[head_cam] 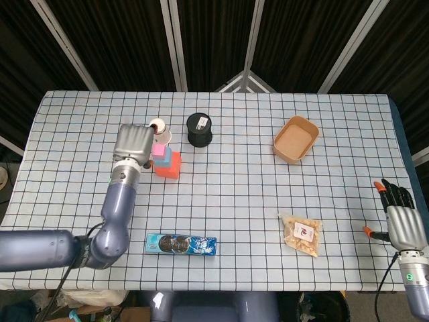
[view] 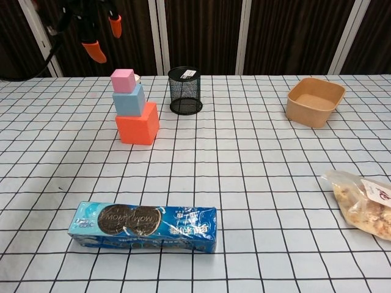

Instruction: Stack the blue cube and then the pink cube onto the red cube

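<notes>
The pink cube (view: pixel 123 80) sits on the blue cube (view: pixel 129 100), on the red cube (view: pixel 138 123). The left hand (view: pixel 98 27) is above, holding nothing, so the tower stands alone.

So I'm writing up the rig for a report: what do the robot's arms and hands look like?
Both arms are smooth, rounded, blue-grey segments. The left hand has a silver-grey metal back; its fingers are black with orange tips. The right hand matches: silver back, black fingers, orange tips. A thin black cable runs along each arm.
</notes>
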Available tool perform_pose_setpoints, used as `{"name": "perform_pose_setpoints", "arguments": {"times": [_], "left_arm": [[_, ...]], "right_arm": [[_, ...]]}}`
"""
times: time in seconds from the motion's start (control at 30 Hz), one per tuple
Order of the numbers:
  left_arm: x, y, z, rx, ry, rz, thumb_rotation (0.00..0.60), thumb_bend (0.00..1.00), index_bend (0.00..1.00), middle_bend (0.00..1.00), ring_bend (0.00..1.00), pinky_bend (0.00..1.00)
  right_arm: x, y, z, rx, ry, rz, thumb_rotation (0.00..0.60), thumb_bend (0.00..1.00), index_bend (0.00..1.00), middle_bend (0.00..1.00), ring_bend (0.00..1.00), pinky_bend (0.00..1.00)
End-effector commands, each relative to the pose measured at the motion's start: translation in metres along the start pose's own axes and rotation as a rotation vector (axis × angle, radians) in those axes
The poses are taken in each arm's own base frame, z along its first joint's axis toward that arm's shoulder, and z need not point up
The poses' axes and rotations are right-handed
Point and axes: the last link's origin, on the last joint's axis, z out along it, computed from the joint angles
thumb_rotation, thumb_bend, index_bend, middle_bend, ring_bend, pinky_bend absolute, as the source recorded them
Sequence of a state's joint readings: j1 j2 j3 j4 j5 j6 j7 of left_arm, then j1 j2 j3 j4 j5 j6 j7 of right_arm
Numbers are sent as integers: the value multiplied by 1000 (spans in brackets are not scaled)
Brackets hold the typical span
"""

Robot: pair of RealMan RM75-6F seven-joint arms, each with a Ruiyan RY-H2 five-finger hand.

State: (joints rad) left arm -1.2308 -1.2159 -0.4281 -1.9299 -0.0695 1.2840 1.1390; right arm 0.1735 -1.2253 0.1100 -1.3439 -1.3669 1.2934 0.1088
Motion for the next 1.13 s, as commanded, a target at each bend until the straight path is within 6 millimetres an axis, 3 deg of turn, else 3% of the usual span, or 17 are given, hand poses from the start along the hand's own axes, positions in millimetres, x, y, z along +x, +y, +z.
{"name": "perform_pose_setpoints", "arguments": {"times": [0.03, 0.13, 0.23, 0.3, 0.47, 0.8, 1.13], "left_arm": [[-4, -59, -82, -108, 5, -54, 600, 243, 160, 470, 334, 491], [-30, -103, -101, -139, 43, -88, 600, 234, 113, 352, 246, 380], [-61, -140, -142, -145, 106, -150, 600, 231, 100, 265, 184, 285], [-81, -161, -158, -128, 136, -155, 600, 231, 98, 229, 149, 243], [-126, -203, -174, -82, 219, -149, 600, 230, 98, 193, 113, 171], [-178, -212, -168, -66, 306, -142, 600, 231, 98, 162, 91, 148], [-186, -205, -167, -136, 332, -143, 600, 231, 79, 140, 60, 129]], "right_arm": [[3, -2, -2, 7, 9, 1, 600, 94, 9, 42, 34, 36], [4, -6, -5, 28, 17, 2, 600, 94, 9, 42, 34, 36], [5, -12, -8, 57, 31, -4, 600, 94, 7, 42, 34, 36], [5, -15, -9, 71, 41, -9, 600, 94, 1, 42, 34, 36], [6, -21, -11, 102, 75, -23, 600, 95, 0, 42, 34, 36], [9, -23, -15, 119, 111, -54, 600, 95, 0, 42, 34, 36], [14, -28, -19, 131, 145, -62, 600, 94, 0, 42, 34, 36]]}}
